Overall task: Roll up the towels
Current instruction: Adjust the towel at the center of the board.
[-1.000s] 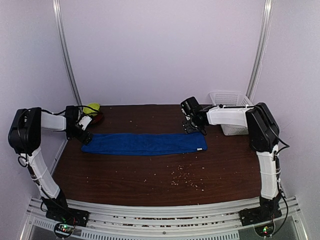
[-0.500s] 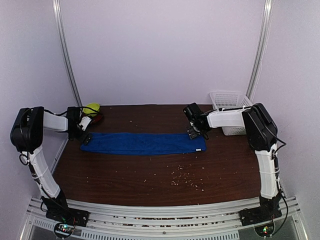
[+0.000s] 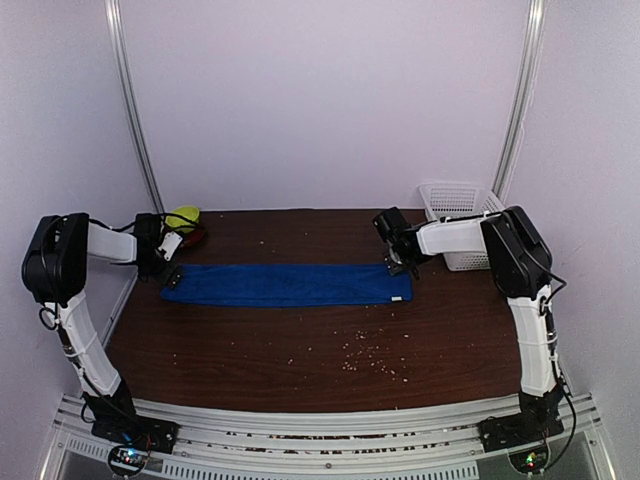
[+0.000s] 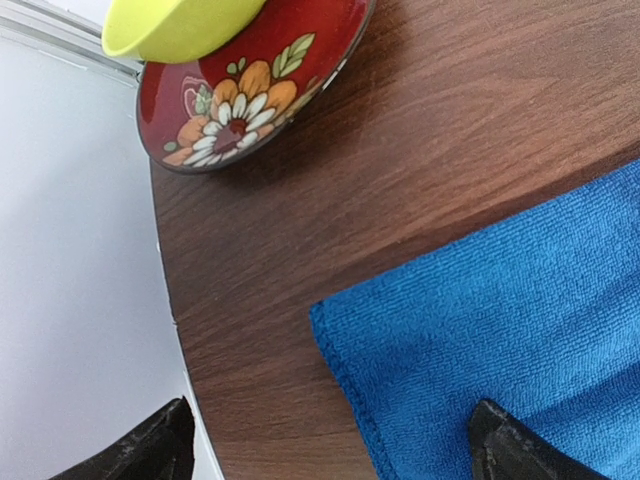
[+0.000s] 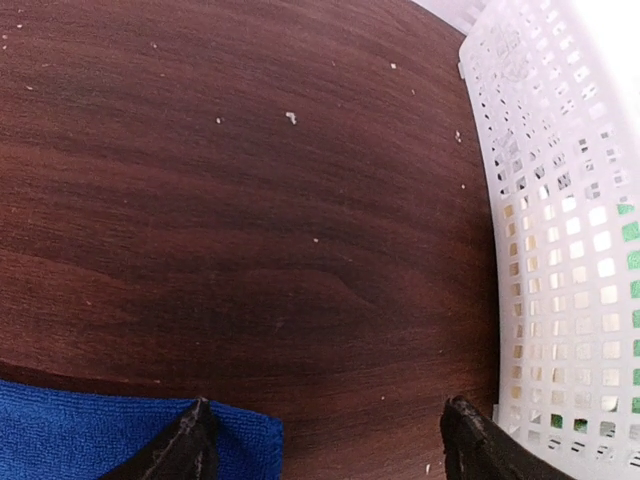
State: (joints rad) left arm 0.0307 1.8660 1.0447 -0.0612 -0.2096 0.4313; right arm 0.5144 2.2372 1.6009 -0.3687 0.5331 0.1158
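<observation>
Blue towel lies flat & unrolled on the dark wood table. It runs as a long strip L to R across the far-middle part, w/ long edges approx parallel to the near edge. No fold or roll shows at either end.

L gripper sits low at the towel's L end, jaws spread wide, nothing btwn them. In the L wrist view one fingertip hangs past the table's L edge over the pale surround. The other is over the blue cloth, so the towel's far-L corner lies btwn the two tips. Can't tell if the tip touches the cloth.

R gripper is at the towel's R end, far side, jaws also apart & holding nothing. In the R wrist view one fingertip is at the towel's far-R corner. The other is just beside the wall of the white mesh basket. Bare wood shows btwn them.

Basket stands at the far-R corner of the table, apart from the towel. At the far-L corner is a red floral dish w/ a yellow-green bowl resting on it, near the towel's L end but not touching it. Small pale crumbs are scattered on the wood, near side of the towel, R of centre.
</observation>
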